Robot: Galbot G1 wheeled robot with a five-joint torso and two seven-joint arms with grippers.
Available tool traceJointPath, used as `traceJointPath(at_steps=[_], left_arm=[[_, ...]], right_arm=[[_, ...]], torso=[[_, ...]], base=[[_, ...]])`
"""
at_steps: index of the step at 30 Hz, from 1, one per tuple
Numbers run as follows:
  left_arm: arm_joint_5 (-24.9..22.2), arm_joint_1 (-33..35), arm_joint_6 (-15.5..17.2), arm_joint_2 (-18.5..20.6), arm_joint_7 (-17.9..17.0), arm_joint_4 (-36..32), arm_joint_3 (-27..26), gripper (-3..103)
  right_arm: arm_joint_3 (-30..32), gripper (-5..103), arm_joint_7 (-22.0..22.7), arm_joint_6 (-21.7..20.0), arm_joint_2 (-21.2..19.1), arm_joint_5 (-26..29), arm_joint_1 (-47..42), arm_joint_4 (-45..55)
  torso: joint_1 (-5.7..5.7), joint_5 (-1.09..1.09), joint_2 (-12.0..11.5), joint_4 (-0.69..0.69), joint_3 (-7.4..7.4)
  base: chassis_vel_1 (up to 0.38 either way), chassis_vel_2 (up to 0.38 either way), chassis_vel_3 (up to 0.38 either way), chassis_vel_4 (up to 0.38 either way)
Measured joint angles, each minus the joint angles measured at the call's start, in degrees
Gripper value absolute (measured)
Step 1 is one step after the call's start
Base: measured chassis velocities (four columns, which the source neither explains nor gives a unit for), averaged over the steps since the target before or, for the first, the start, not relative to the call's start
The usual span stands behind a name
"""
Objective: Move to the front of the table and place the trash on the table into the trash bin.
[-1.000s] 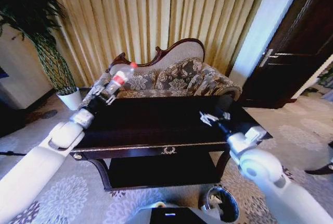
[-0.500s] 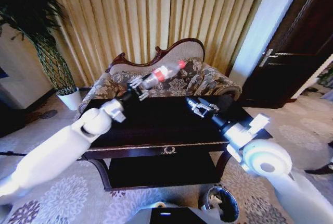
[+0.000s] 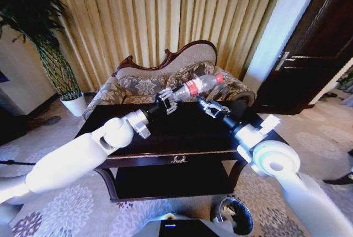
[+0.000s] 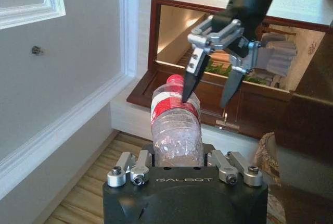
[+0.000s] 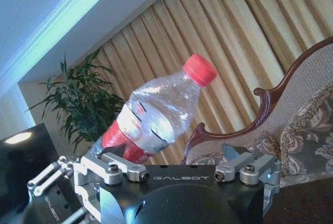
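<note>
Head view shows my left hand (image 3: 165, 102) raised above the dark bench (image 3: 165, 132), pinching the lower body of the clear bottle (image 3: 199, 85), which sticks out slantwise with its red cap toward the sofa (image 3: 165, 85) and my right side. My right hand (image 3: 210, 106) sits just beside the bottle, below its label band, with its fingers spread and nothing between them. Left wrist view confirms this: the bottle (image 4: 177, 130) rises straight out of the left hand (image 4: 177, 169), and the right hand (image 4: 216, 73) hangs open at the cap end, one fingertip lying across the red label; whether it touches I cannot tell. Right wrist view has the bottle (image 5: 156, 114) close over the spread fingers (image 5: 112, 169). The bottle looks empty, so I judge it light, with thin walls that dent under pressure and a smooth skin that can slip; the crinkled lower body already shows give. The stiffer places to take hold appear to be the labelled band and the shoulder below the cap, gripped across the width with modest force. The trash bin (image 3: 236, 215) stands on the carpet at my right, near the bench leg, with pale scraps in it. I assess the task as partly done, the bottle being off the bench but not yet in the bin.
</note>
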Motion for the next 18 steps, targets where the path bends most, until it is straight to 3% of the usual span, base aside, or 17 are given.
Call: traceJointPath(at_steps=[14,18], left_arm=[[0.0,-0.5,0.4,-0.6,-0.1,0.7,1.8,41],[-0.1,-2.4,0.3,-1.4,-0.1,-0.3,4.4,41]], right_arm=[[1.7,100,0.0,0.0,-0.1,1.3,-0.3,1.8],[1.4,100,0.1,0.0,0.1,1.1,-0.8,2.2]], torso=[[0.0,-0.01,0.0,0.0,0.0],[0.0,0.0,0.0,-0.01,0.0]], base=[[0.0,0.0,0.0,0.0],[0.0,0.0,0.0,0.0]])
